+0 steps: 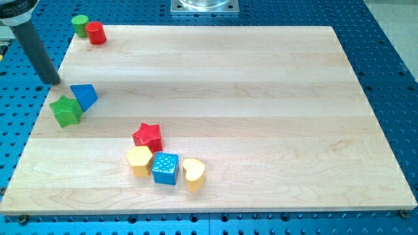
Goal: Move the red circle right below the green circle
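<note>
Near edge: yellow heart (194, 173), blue cube (165, 168), yellow hexagon (140, 160) and red star (148, 136) sit bunched together – clutter, not in play. Mid-left, green star (66, 110) touches blue triangle (85, 96), with my tip (53, 82) just above them at the board's left edge – a bare rod, so nothing to open or pinch. Far top-left corner: red circle (96, 32) touches green circle (80, 25) on its right and slightly lower, so probably it still needs nudging left-down to sit below.
</note>
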### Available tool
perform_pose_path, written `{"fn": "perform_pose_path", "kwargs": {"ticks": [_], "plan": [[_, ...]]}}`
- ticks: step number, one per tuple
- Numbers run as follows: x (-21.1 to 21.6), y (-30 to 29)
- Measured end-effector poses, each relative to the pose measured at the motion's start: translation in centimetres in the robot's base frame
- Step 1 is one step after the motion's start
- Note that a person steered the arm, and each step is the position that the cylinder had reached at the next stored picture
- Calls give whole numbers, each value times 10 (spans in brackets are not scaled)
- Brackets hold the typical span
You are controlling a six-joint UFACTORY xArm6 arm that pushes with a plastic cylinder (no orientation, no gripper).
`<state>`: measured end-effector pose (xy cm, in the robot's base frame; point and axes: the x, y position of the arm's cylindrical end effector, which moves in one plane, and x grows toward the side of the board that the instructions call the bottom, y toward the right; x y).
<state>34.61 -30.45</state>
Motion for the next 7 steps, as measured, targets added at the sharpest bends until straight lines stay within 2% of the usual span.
{"fn": "perform_pose_path", "kwargs": {"ticks": [1, 2, 3, 4, 7], "plan": [[-59, 10], [-56, 77], [-99, 133], [-155, 125], [-154, 95]]}}
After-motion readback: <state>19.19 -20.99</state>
